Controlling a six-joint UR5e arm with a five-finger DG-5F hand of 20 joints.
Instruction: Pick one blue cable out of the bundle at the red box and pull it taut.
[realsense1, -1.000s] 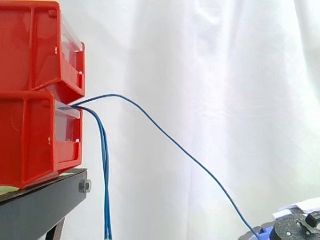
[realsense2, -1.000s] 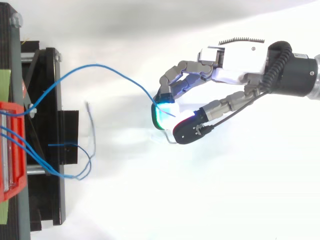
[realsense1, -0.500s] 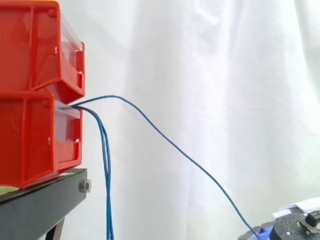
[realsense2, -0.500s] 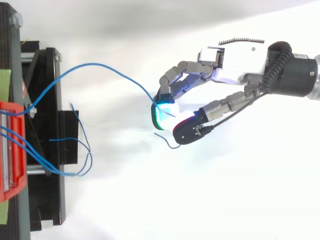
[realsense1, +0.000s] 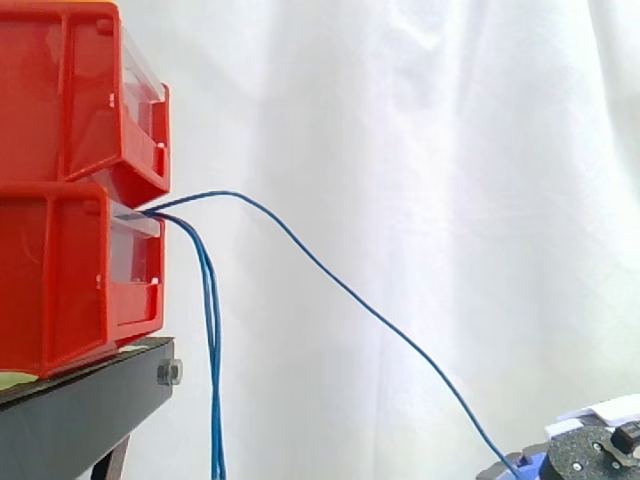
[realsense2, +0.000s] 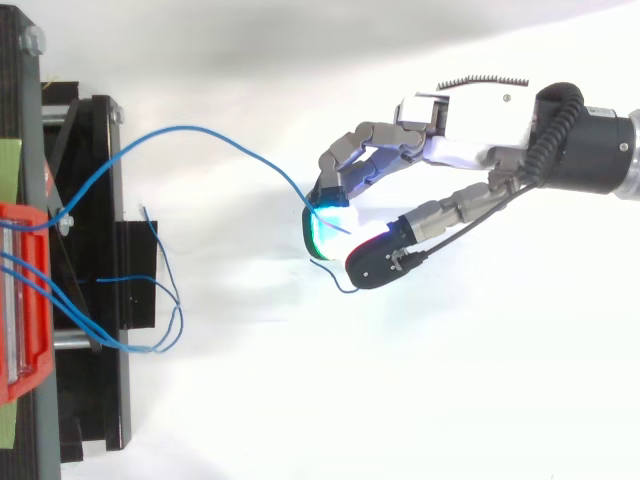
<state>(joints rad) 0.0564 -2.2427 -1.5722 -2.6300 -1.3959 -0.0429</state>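
Note:
Several blue cables come out of the lower red bin (realsense1: 70, 270). One blue cable (realsense1: 340, 290) arcs out and slopes down to my hand (realsense1: 590, 455) at the bottom right, still curved and slack. From above, that cable (realsense2: 220, 140) runs from the bin (realsense2: 20, 300) to my hand (realsense2: 460, 130), where curled fingers (realsense2: 325, 215) and the thumb pinch it. Its short tail (realsense2: 338, 283) curls out below the pinch. The other blue cables (realsense1: 211, 350) hang straight down beside the stand, seen from above as loose loops (realsense2: 150, 345).
A second red bin (realsense1: 70, 90) is stacked on the lower one. Both sit on a black stand (realsense1: 80, 410) at the left. A white curtain backs the scene, and white floor lies between the stand and my hand.
The hand has stayed where it was. The loose hanging cables have swung a little, and the held cable's tail has shifted slightly below the pinch.

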